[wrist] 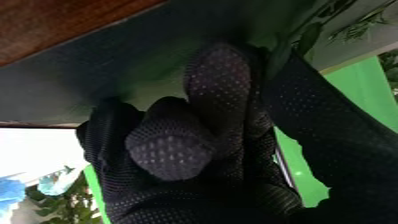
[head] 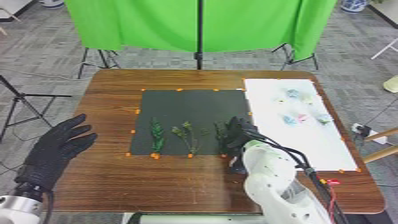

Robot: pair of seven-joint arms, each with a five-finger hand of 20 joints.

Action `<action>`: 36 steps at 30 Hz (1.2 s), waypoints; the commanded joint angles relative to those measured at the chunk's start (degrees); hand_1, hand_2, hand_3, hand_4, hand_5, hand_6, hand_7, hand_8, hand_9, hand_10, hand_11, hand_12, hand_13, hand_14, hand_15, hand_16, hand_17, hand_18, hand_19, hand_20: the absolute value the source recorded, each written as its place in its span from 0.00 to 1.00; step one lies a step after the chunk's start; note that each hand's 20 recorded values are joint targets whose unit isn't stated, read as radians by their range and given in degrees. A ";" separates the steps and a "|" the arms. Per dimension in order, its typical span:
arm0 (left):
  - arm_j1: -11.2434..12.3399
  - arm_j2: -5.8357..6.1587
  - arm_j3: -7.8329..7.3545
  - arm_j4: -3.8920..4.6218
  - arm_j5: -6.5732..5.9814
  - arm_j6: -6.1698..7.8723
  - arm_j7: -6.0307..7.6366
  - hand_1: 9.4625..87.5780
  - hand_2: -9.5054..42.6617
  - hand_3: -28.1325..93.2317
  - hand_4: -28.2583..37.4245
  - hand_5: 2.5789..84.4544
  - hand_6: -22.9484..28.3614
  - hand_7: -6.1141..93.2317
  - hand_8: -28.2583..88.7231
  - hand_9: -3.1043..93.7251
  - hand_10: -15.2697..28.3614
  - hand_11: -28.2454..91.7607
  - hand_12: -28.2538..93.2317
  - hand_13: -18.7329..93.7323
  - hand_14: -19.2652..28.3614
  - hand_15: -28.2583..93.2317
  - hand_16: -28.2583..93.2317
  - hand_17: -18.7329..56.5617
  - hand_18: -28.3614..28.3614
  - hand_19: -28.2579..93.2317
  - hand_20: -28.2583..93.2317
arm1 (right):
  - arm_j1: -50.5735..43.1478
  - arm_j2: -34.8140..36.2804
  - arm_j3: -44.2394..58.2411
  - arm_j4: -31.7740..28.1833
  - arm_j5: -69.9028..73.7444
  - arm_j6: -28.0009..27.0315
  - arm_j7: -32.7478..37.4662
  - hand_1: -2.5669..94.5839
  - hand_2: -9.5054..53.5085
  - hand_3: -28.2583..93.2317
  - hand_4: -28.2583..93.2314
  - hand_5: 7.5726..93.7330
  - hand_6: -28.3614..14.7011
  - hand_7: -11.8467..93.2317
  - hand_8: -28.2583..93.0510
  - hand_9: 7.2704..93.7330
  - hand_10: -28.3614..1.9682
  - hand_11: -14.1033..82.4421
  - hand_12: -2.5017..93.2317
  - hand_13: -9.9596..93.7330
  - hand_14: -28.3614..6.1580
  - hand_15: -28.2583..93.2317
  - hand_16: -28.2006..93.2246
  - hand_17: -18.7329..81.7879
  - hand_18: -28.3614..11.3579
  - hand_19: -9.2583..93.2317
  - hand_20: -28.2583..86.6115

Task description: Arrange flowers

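- Green, leafy artificial stem (head: 221, 134) at the black rectangular mat's (head: 182, 107) four o'clock could bend or skid if the adjacent right robot hand (head: 238, 136) pushes sideways.
- That hand points toward twelve; whether it's clamped, I can't tell.
- Left robot hand (head: 55, 150): fingers apart, counter's (head: 178, 187) nine o'clock.

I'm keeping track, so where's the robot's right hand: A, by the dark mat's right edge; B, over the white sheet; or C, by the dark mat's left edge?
A: the right hand is down beside the rightmost green sprig, near the right edge of the dark mat.
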 commanded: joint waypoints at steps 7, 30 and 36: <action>0.41 -0.29 0.05 0.45 0.02 -0.50 -0.62 0.23 0.17 0.82 0.09 0.38 0.48 0.35 0.12 0.33 0.64 0.50 0.35 0.40 0.72 0.60 0.23 0.18 0.90 0.65 0.30 | -0.32 0.12 1.61 -1.77 -1.50 -0.36 -1.37 0.34 0.00 0.93 0.05 0.69 0.55 0.80 0.26 0.99 0.73 0.60 0.37 0.95 0.74 0.81 0.49 0.71 0.17 1.00 0.78; 1.03 -0.23 -0.45 0.13 -0.04 -0.09 0.24 0.23 0.17 0.82 0.09 0.38 0.48 0.35 0.12 0.33 0.64 0.50 0.35 0.40 0.72 0.60 0.23 0.18 0.90 0.65 0.30 | -2.53 20.59 15.43 0.30 -12.26 4.06 -11.95 0.30 0.00 0.98 0.00 0.39 0.51 0.40 0.08 0.37 0.50 0.61 0.28 0.50 0.53 0.82 0.37 0.41 0.22 0.90 0.65; 0.55 -0.02 -0.42 0.27 0.00 -0.48 -0.08 0.23 0.17 0.83 0.09 0.38 0.49 0.35 0.12 0.33 0.64 0.50 0.35 0.40 0.72 0.60 0.23 0.18 0.90 0.65 0.30 | -3.27 21.10 14.37 3.11 -12.47 6.77 -10.18 0.30 0.00 0.97 0.00 0.40 0.54 0.44 0.06 0.38 0.49 0.66 0.29 0.52 0.56 0.83 0.36 0.41 0.22 0.89 0.66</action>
